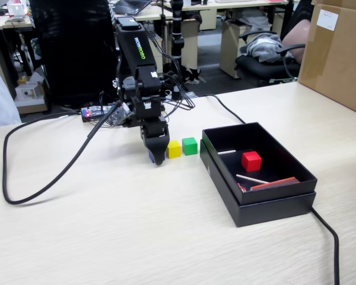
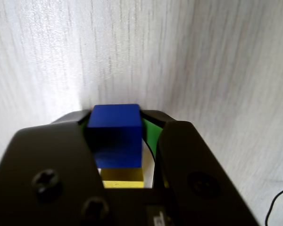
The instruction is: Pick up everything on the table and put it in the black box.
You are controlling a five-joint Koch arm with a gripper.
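My gripper [image 1: 156,155] stands tip-down on the table [image 1: 166,237], left of the black box [image 1: 285,205]. In the wrist view the gripper [image 2: 115,115] has its jaws on both sides of the blue cube [image 2: 115,134], closed against it, and the cube rests on the table [image 2: 203,56]. In the fixed view only a sliver of the blue cube [image 1: 151,157] shows. The yellow cube [image 1: 174,149] sits just right of the gripper and shows behind the blue one in the wrist view [image 2: 122,175]. The green cube [image 1: 190,145] is next to it. The red cube [image 1: 251,161] lies in the box.
Black cables [image 1: 53,178] loop over the table's left and run past the box at the right [image 1: 326,228]. A big brown carton [image 1: 338,53] stands at the far right. The box also holds thin sticks and a red strip [image 1: 276,183].
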